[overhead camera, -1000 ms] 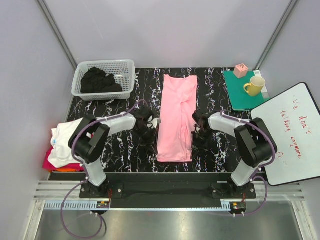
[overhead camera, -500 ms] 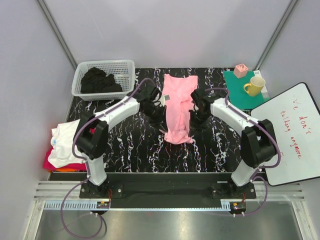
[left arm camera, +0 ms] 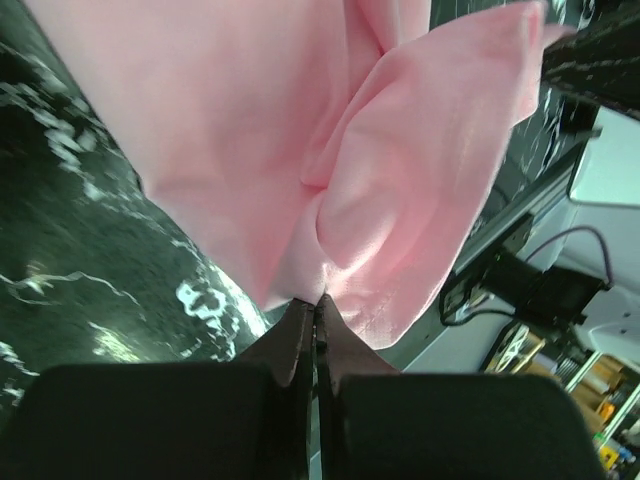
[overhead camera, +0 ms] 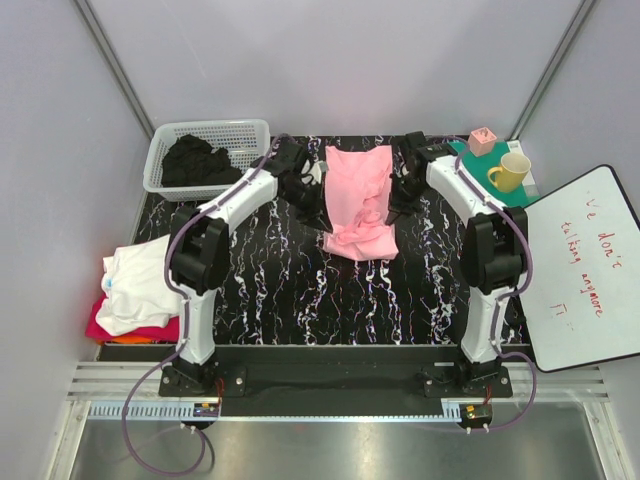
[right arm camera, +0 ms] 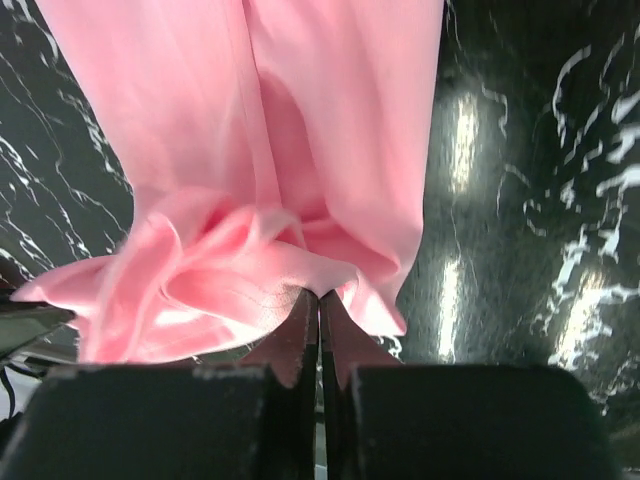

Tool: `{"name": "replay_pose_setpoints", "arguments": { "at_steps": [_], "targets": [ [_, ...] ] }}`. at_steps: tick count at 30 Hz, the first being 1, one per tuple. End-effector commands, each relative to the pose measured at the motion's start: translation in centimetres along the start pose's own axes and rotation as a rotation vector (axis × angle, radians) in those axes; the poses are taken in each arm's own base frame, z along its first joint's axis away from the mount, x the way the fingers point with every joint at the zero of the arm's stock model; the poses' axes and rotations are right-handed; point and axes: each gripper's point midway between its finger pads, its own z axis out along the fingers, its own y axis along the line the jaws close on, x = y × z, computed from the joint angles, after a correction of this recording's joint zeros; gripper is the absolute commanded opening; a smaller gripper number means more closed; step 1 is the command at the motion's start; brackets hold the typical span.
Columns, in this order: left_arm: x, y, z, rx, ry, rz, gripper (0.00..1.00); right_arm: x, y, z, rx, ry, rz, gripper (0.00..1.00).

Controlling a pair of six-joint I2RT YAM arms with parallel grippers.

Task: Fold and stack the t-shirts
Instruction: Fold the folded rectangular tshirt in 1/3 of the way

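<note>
A pink t-shirt [overhead camera: 358, 200] lies on the black marbled table at back centre, its near end doubled back towards its far half. My left gripper [overhead camera: 316, 196] is shut on its left edge; in the left wrist view the cloth [left arm camera: 300, 170] is pinched at the gripper's tip [left arm camera: 318, 300]. My right gripper [overhead camera: 398, 192] is shut on its right edge; in the right wrist view the shirt [right arm camera: 270, 180] bunches at the gripper's tip [right arm camera: 319, 294]. A stack of folded shirts [overhead camera: 135, 285], white on top, sits at the table's left edge.
A white basket [overhead camera: 207, 155] with dark clothes stands at the back left. A green mat [overhead camera: 485, 185] with a yellow mug [overhead camera: 510, 172] and a pink cube [overhead camera: 482, 140] is at the back right. A whiteboard [overhead camera: 590, 265] leans at the right.
Both grippers have carried the shirt's near end away from the arm bases towards the far end, folding it roughly in half. The shirt now covers about half its former length.
</note>
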Motion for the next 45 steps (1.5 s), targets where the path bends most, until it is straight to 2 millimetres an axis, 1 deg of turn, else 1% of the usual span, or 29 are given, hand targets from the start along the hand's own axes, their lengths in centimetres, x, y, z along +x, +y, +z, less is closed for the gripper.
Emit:
{"name": "replay_pose_setpoints", "arguments": {
  "at_steps": [1,5,7,8,9,11,12,14,15,16,17,20,21,22,23,25,27,28,30,31,33,34,35,36,37,39,42,43,45],
  "targets": [
    [-3.8,-0.1,-1.2,0.046,-0.061,-0.030,0.00,-2.6,0.5,0.2,-0.004,-0.035,-0.042,0.00],
    [-5.6,0.1,-1.0,0.071,-0.072,-0.037,0.00,-4.9,0.6,0.5,-0.012,-0.066,-0.024,0.00],
    [-6.3,0.4,-0.6,0.080,-0.072,-0.046,0.01,-5.6,0.5,1.3,-0.013,-0.062,-0.016,0.00],
    [-6.6,0.3,-0.4,0.101,-0.070,-0.047,0.18,-6.3,0.8,1.2,-0.020,-0.079,-0.017,0.01],
    [-6.7,0.6,-0.2,0.104,-0.067,-0.056,0.32,-6.7,0.5,1.9,-0.015,-0.071,-0.009,0.01],
    [-6.8,1.1,-0.1,0.098,-0.069,-0.058,0.68,-8.0,0.8,1.8,-0.016,-0.102,-0.004,0.01],
    [-6.9,1.4,-0.3,0.089,-0.077,-0.062,0.77,-8.3,0.6,2.7,-0.011,-0.094,0.003,0.02],
    [-7.1,1.9,-0.5,0.068,-0.089,-0.068,0.97,-10.0,0.8,2.6,-0.001,-0.136,0.013,0.26],
    [-7.1,2.2,-0.7,0.063,-0.094,-0.072,0.99,-10.3,0.6,3.4,0.010,-0.133,0.021,0.37],
    [-7.1,2.3,-0.8,0.064,-0.094,-0.075,0.99,-10.9,0.2,3.4,0.028,-0.151,0.031,0.49],
    [-7.1,2.4,-0.9,0.064,-0.094,-0.080,0.99,-11.6,0.2,3.0,0.031,-0.175,0.044,0.67],
    [-5.9,2.8,-1.0,0.061,-0.073,-0.081,0.99,-12.8,0.1,1.8,0.046,-0.229,0.052,0.83],
    [-5.7,2.5,-1.5,0.062,-0.082,-0.068,0.99,-13.2,0.5,0.7,0.037,-0.260,0.045,0.86],
    [-5.4,2.5,-1.6,0.062,-0.078,-0.062,0.99,-13.3,0.5,0.1,0.040,-0.275,0.044,0.87],
    [-4.6,2.9,-1.4,0.062,-0.058,-0.060,0.99,-13.4,0.8,-1.2,0.032,-0.303,0.032,0.89],
    [-3.8,2.9,-1.5,0.068,-0.045,-0.048,0.89,-12.9,1.1,-1.7,0.010,-0.296,0.013,0.89],
    [-2.4,3.4,-1.1,0.061,-0.016,-0.029,0.70,-12.0,1.5,-2.5,-0.019,-0.284,-0.008,0.87],
    [-2.1,3.8,-1.0,0.044,-0.011,-0.026,0.41,-10.6,1.5,-1.7,-0.040,-0.232,-0.011,0.86],
    [-1.1,4.2,-0.7,0.018,0.007,-0.009,0.14,-9.3,1.8,-2.1,-0.074,-0.207,-0.014,0.82],
    [-1.0,4.5,-0.7,-0.006,0.004,-0.003,0.00,-7.4,1.7,-1.0,-0.101,-0.143,-0.010,0.81],
    [-0.7,4.1,-0.8,-0.022,0.004,0.030,0.00,-6.0,2.6,-1.2,-0.176,-0.116,-0.016,0.76],
    [-0.7,4.3,-0.8,-0.043,-0.002,0.042,0.00,-4.4,2.2,-0.1,-0.186,-0.063,-0.004,0.66],
    [-0.8,4.0,-0.7,-0.047,-0.005,0.055,0.00,-3.7,2.5,-0.1,-0.207,-0.051,-0.001,0.61],
    [-1.0,3.9,-0.7,-0.049,-0.008,0.058,0.00,-3.0,2.9,0.3,-0.238,-0.023,-0.001,0.60],
    [-1.1,3.9,-0.6,-0.050,-0.007,0.057,0.00,-1.9,2.4,1.0,-0.229,0.010,0.013,0.60],
    [-1.9,3.6,-0.2,-0.047,-0.014,0.064,0.00,-1.3,2.5,1.1,-0.234,0.013,0.006,0.63],
    [-3.5,2.8,0.4,-0.053,-0.041,0.092,0.00,-0.9,2.4,0.5,-0.231,0.005,0.008,0.76],
    [-4.5,1.9,0.2,-0.047,-0.067,0.111,0.00,-0.9,2.5,0.3,-0.233,-0.001,0.006,0.79],
    [-5.0,1.4,1.6,-0.044,-0.059,0.124,0.00,-1.2,2.6,-0.4,-0.235,-0.021,0.003,0.87]
  ]
}}
